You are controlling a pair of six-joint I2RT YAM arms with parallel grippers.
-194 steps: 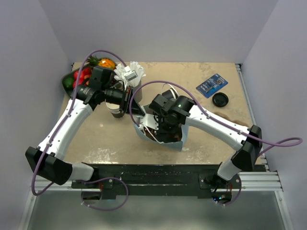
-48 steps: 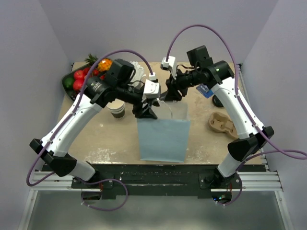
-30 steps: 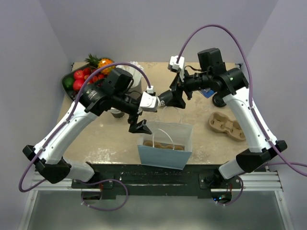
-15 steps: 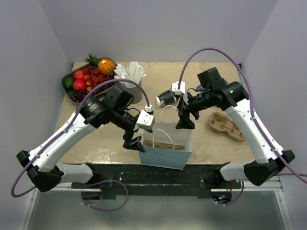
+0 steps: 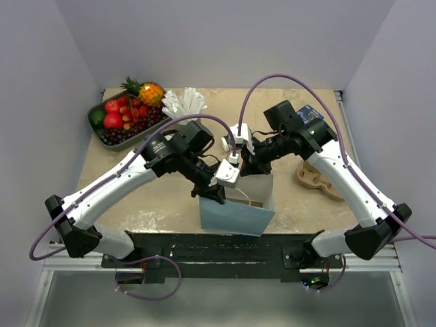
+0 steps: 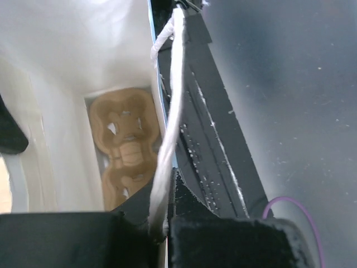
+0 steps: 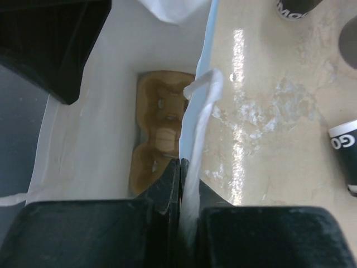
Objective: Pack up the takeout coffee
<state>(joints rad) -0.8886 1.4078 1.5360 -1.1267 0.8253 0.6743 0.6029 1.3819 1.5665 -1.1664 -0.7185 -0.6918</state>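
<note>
A light blue paper bag [image 5: 231, 218] stands open near the table's front edge. My left gripper [image 5: 212, 193] is shut on its near rim and white cord handle [image 6: 167, 128]. My right gripper [image 5: 251, 165] is shut on the far rim and the other handle [image 7: 203, 95]. A brown pulp cup carrier [image 6: 125, 145] lies at the bottom of the bag [image 7: 100, 111]. The takeout coffee is partly hidden under the right gripper in the top view. Two dark brown cups [image 7: 295, 6] with white markings show partly at the right wrist view's edge; I cannot tell whether either has a lid.
A tray of fruit [image 5: 119, 119] sits at the back left, with a cup of white sticks [image 5: 182, 103] beside it. A second pulp carrier [image 5: 317, 178] lies on the table at the right. A blue card [image 5: 310, 112] peeks out behind the right arm.
Both grippers have come in to the bag's mouth and shut on its rims and handles. The bag now leans and its mouth is drawn narrower.
</note>
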